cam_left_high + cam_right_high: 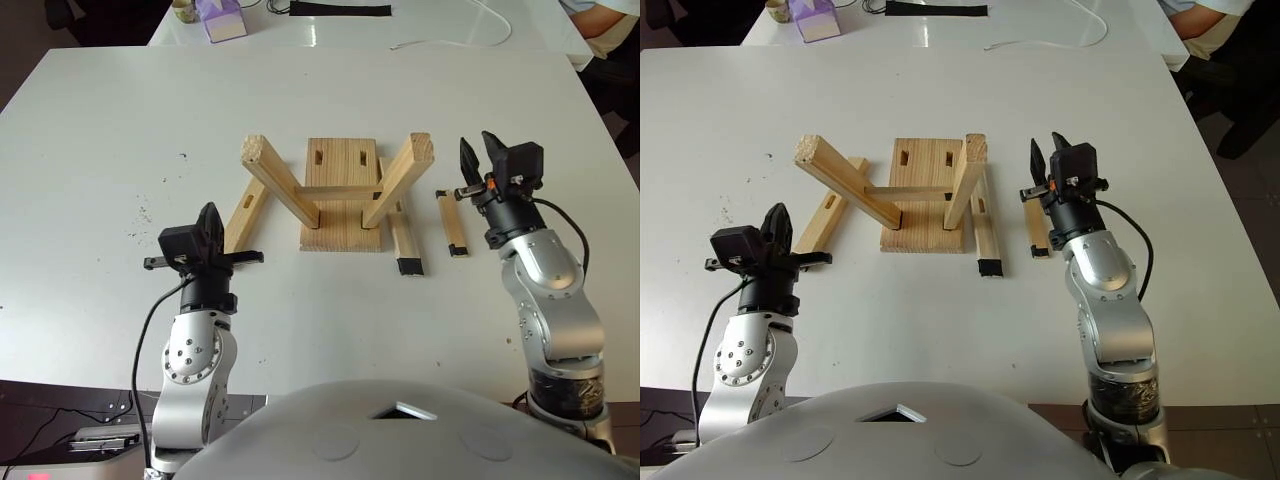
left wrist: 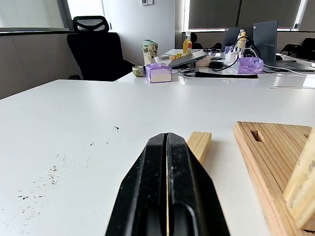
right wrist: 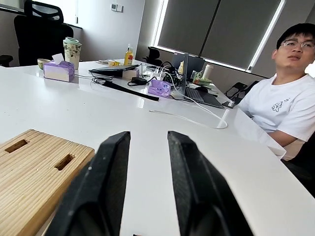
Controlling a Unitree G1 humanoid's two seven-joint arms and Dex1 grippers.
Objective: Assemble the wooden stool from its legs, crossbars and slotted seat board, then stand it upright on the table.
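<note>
The slotted seat board (image 1: 340, 232) lies flat at the table's middle. Two legs stand in it, splayed outward: one (image 1: 278, 180) leaning left, one (image 1: 400, 177) leaning right, with a crossbar (image 1: 340, 188) between them. A loose leg (image 1: 243, 212) lies left of the board, another with a black foot (image 1: 405, 240) lies right of it, and a short crossbar (image 1: 453, 224) lies farther right. My left gripper (image 1: 210, 212) is shut and holds nothing, just short of the left loose leg (image 2: 199, 144). My right gripper (image 1: 478, 146) is open beside the short crossbar, the seat board (image 3: 34, 167) to its left.
A second white table stands behind, carrying a purple tissue box (image 1: 220, 18), a cup (image 1: 183, 10), a black strip (image 1: 340, 10) and a white cable (image 1: 450, 42). Small dark specks (image 1: 145, 212) dot the table at the left. The near table edge runs just behind both arms.
</note>
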